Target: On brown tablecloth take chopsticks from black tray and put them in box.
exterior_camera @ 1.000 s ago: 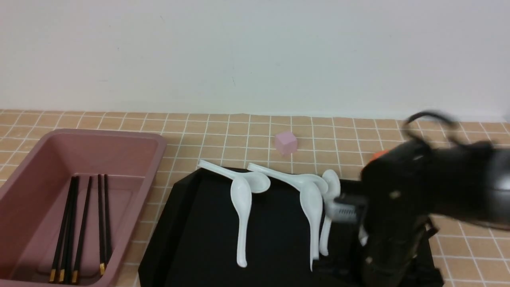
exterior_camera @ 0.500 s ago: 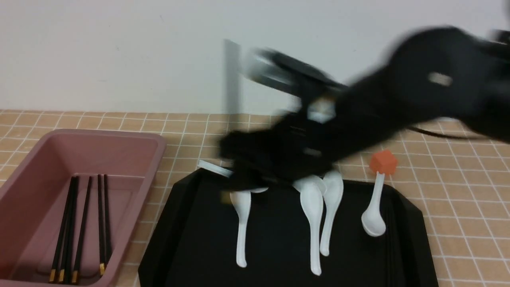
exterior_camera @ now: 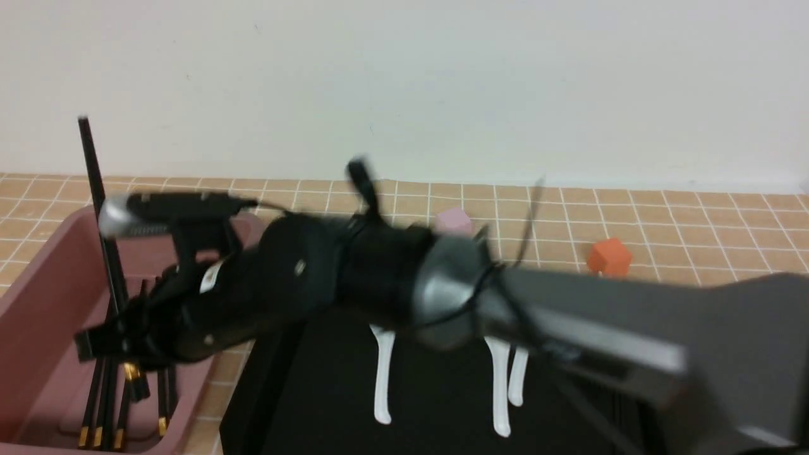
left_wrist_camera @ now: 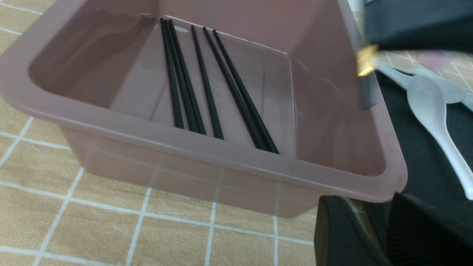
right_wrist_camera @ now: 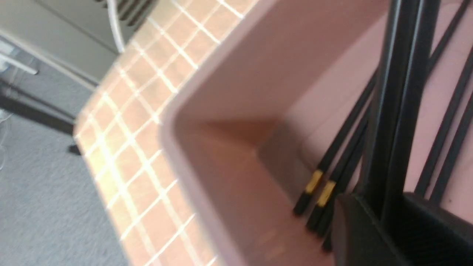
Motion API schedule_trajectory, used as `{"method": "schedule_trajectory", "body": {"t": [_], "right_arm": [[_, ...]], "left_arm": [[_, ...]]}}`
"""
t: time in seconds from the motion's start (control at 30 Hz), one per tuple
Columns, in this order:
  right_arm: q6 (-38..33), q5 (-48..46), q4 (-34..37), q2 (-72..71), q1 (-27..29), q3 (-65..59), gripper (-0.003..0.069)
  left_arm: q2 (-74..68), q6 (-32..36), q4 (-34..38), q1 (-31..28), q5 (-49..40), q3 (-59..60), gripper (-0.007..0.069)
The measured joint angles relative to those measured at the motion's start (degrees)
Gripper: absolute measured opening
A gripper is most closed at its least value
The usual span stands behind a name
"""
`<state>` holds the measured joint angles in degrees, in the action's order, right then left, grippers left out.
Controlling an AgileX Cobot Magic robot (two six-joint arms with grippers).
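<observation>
Your right gripper (exterior_camera: 104, 284), over the tray's far edge half a second ago, is now at the left of the front view, above the box (exterior_camera: 215, 404). Its fingers are clamped on black, gold-banded chopsticks (right_wrist_camera: 395, 111), steeply tilted. More chopsticks (left_wrist_camera: 207, 88) lie inside the box. Your left gripper (left_wrist_camera: 354, 236) shows fingertips beside the box; its fingers are part open. Tan gridded tablecloth (exterior_camera: 746, 234) below; pale wall (exterior_camera: 404, 82) across the top.

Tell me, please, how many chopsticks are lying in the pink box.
6 chopsticks visible on the floor of the box: three bunched on the robot's left, one alone in the middle, two side by side on the right. Its near wall might hide more.
</observation>
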<state>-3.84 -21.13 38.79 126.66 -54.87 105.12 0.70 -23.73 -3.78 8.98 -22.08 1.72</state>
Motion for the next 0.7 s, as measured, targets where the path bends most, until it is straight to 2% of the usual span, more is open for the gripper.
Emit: {"method": "schedule_trajectory", "body": {"t": [0.17,0.3,0.4,0.5,0.53,0.57,0.7], "right_arm": [[0.0,2.1,0.5,2.0,-0.1,0.2,0.0305],[-1.2,-2.7,-0.6,0.6,0.1,0.4,0.0332],[-2.6,-10.1,-2.5,-2.9,0.9,0.4,0.0262],[-3.2,-21.9,-5.2,-8.5,2.7,0.4,0.0124],[-3.2,-29.1,-7.2,-12.0,3.9,0.4,0.005],[-3.2,-33.8,-9.2,-14.7,4.4,0.4,0.0012],[-1.2,-47.2,-17.8,-24.2,4.5,0.4,-0.0012]], "left_arm": [[0.0,0.0,0.0,0.0,0.0,0.0,0.0224],[0.0,0.0,0.0,0.0,0.0,0.0,0.023],[0.0,0.0,0.0,0.0,0.0,0.0,0.0236],[0.0,0.0,0.0,0.0,0.0,0.0,0.0237],[0.0,0.0,0.0,0.0,0.0,0.0,0.0237],[0.0,0.0,0.0,0.0,0.0,0.0,0.0237],[0.0,0.0,0.0,0.0,0.0,0.0,0.0237]]}}
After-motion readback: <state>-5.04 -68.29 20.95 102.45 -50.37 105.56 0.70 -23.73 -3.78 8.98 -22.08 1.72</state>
